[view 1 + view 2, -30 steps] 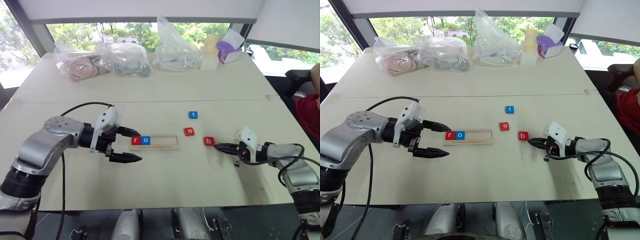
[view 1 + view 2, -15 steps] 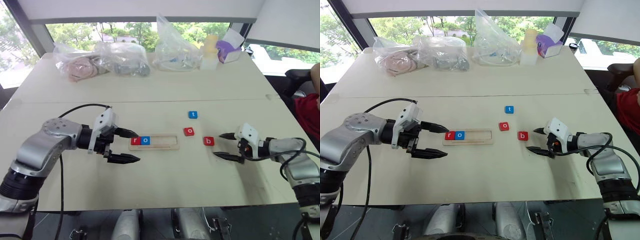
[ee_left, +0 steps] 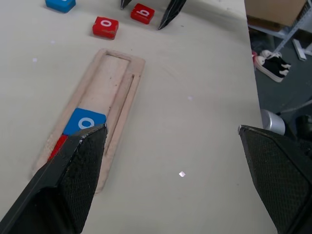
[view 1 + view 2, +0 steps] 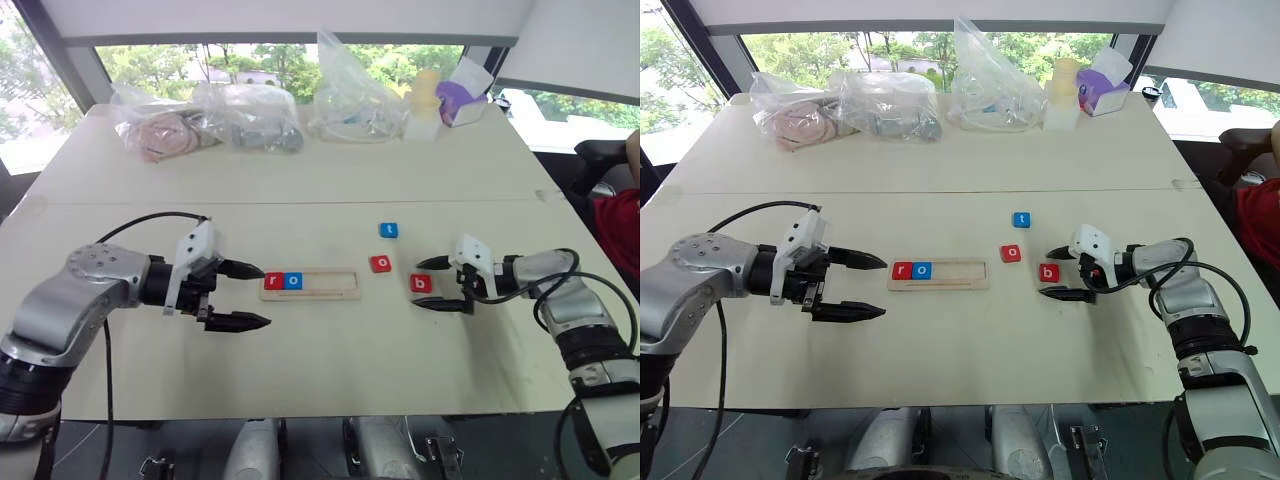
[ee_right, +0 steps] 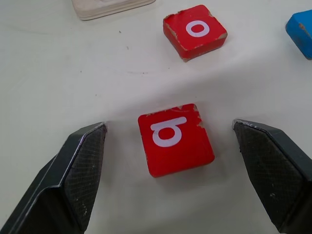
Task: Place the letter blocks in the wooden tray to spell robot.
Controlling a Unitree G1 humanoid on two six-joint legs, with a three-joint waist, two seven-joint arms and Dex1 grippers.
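With r and o set in the wooden tray (image 4: 309, 284), the right gripper (image 4: 436, 285) straddles the red b block (image 5: 174, 138) on the table, fingers spread; closing comes next. The left gripper (image 4: 246, 295) hangs open beside the tray.

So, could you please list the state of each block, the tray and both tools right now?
red r block: seated in the tray, first slot
blue o block: seated in the tray, next to r
wooden tray: remaining slots unfilled
red b block: flat on the table, between the right tool's fingers, ungripped
red o block: loose on the table
blue t block: loose on the table
right tool: open
left tool: open, holding nothing
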